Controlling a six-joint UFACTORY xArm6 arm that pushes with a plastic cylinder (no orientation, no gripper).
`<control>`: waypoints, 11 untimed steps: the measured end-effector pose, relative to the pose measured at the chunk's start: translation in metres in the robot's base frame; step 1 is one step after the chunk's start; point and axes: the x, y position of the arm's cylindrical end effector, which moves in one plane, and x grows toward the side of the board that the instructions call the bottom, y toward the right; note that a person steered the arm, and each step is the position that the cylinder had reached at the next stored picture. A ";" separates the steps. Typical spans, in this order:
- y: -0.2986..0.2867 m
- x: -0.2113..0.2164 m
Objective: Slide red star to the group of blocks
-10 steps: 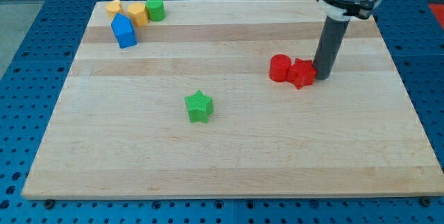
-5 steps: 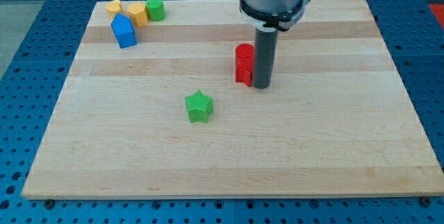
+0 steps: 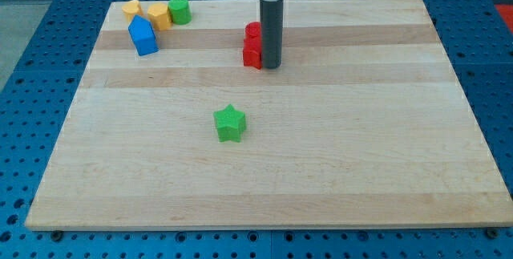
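camera view: my tip (image 3: pixel 272 67) touches red star (image 3: pixel 252 55).

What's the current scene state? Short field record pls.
tip: my tip against the right side of the red blocks
red blocks: star and another red block just above it, touching
group: two yellow blocks, green cylinder, blue block, top left
loner: green star, mid-board
gap: red star apart from group

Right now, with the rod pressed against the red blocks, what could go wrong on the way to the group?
My tip sits at the view's right of two stacked-looking red pieces, the red star and a red block. Both may travel together, so the wrong one could arrive. A glancing push could also spin the star off-line, missing the blue block.
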 end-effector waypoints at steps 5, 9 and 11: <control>-0.076 -0.038; -0.125 -0.066; -0.140 -0.062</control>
